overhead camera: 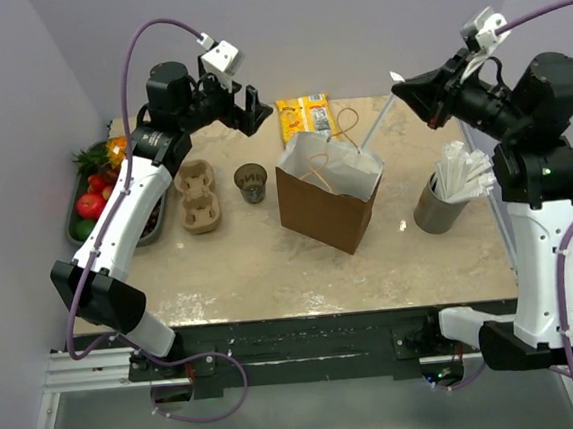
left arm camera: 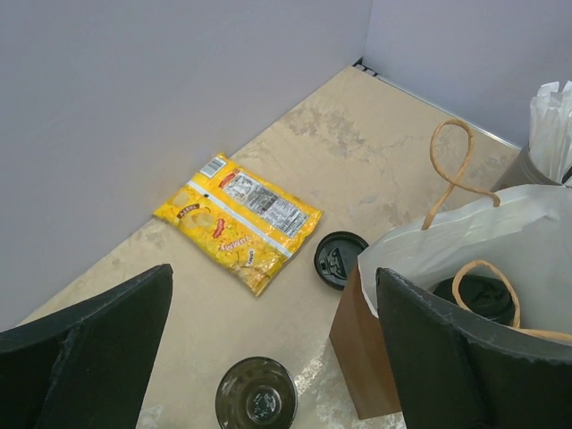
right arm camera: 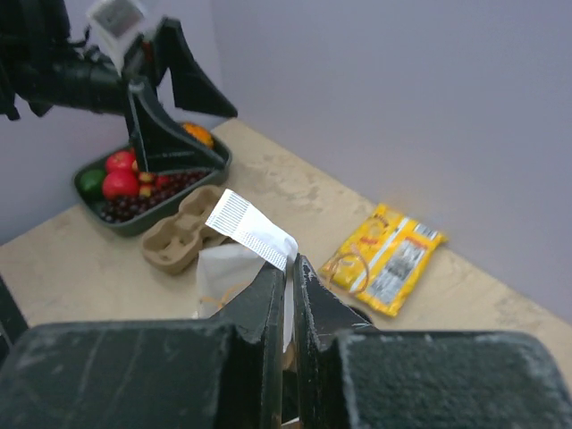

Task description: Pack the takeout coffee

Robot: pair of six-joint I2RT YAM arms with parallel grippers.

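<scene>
A brown paper bag (overhead camera: 316, 207) with a white lining stands open at the table's middle. A lidded black coffee cup (left arm camera: 484, 295) sits inside it. An empty dark cup (overhead camera: 252, 182) stands left of the bag, and a loose black lid (left arm camera: 340, 259) lies behind the bag. My right gripper (overhead camera: 403, 89) is shut on a white paper-wrapped straw (overhead camera: 377, 122), which slants down toward the bag's mouth. In the right wrist view the straw (right arm camera: 253, 231) sticks out past the closed fingertips (right arm camera: 277, 277). My left gripper (overhead camera: 242, 108) hangs open above the dark cup (left arm camera: 256, 393), holding nothing.
A cardboard cup carrier (overhead camera: 197, 195) lies left of the dark cup. A tray of fruit (overhead camera: 77, 205) sits at the table's left edge. A yellow snack packet (overhead camera: 305, 115) lies at the back. A grey holder of wrapped straws (overhead camera: 436, 206) stands right of the bag.
</scene>
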